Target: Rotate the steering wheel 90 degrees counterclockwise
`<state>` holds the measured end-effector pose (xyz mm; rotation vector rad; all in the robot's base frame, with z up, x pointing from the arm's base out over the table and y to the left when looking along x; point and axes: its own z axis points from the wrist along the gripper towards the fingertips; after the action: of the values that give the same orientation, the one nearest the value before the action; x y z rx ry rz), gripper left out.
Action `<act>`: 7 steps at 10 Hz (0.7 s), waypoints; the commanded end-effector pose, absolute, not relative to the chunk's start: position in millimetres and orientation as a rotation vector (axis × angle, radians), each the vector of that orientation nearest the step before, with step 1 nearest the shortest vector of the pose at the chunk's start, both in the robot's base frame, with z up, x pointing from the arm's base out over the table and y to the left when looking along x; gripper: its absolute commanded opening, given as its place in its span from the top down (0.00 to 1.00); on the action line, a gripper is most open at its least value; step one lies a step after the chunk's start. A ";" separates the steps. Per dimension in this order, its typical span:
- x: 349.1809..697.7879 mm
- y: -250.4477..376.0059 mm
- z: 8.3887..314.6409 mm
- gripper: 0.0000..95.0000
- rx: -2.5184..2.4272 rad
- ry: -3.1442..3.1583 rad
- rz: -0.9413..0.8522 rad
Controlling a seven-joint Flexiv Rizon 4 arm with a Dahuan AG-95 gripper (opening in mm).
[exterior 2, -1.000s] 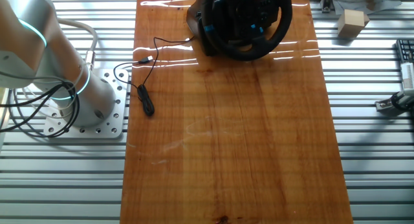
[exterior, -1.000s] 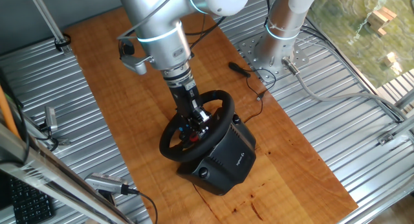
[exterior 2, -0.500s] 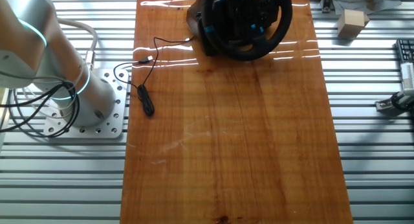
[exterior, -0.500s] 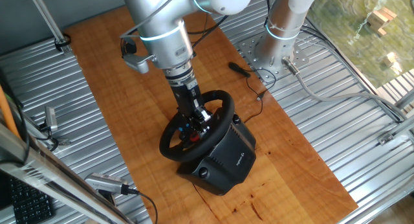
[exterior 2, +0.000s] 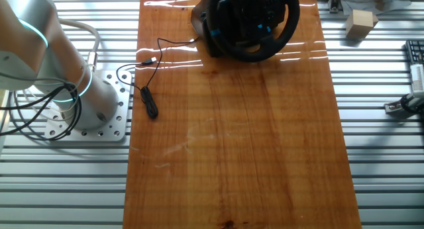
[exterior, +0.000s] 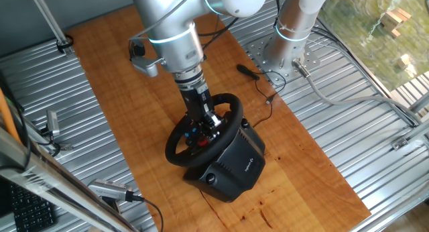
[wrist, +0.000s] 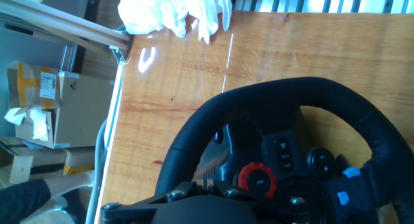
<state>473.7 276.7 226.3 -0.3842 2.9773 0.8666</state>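
Note:
The black steering wheel (exterior: 201, 133) stands tilted on its boxy black base (exterior: 230, 166) on the wooden board. It also shows at the top edge of the other fixed view (exterior 2: 255, 22). In the hand view its rim (wrist: 272, 98) arcs over the hub, which carries a red knob (wrist: 257, 180) and blue buttons (wrist: 347, 186). My gripper (exterior: 206, 123) reaches down inside the rim, right at the hub and a spoke. In the hand view the gripper (wrist: 202, 188) is a dark mass at the bottom edge. Its fingers sit close together against the hub; a grip is not discernible.
A bundled black cable (exterior 2: 150, 102) lies on the board near the robot's base plate (exterior 2: 86, 120). A wooden block (exterior 2: 361, 22) sits on the ribbed metal table. White cloth (wrist: 171, 9) lies at the board's far edge.
The arm's wrist has shifted slightly up and to the right over the wheel. The fingertips stay at the hub, and the wheel has not visibly turned.

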 end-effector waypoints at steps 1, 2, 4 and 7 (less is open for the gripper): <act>469.7 274.4 228.6 1.00 -0.384 2.980 0.868; 467.9 273.5 230.1 1.00 -0.384 2.984 0.868; 464.2 271.6 231.0 1.00 -0.388 2.987 0.862; 460.2 269.3 230.1 1.00 -0.392 2.987 0.862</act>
<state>459.5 269.2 230.1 -0.3919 2.9866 0.8586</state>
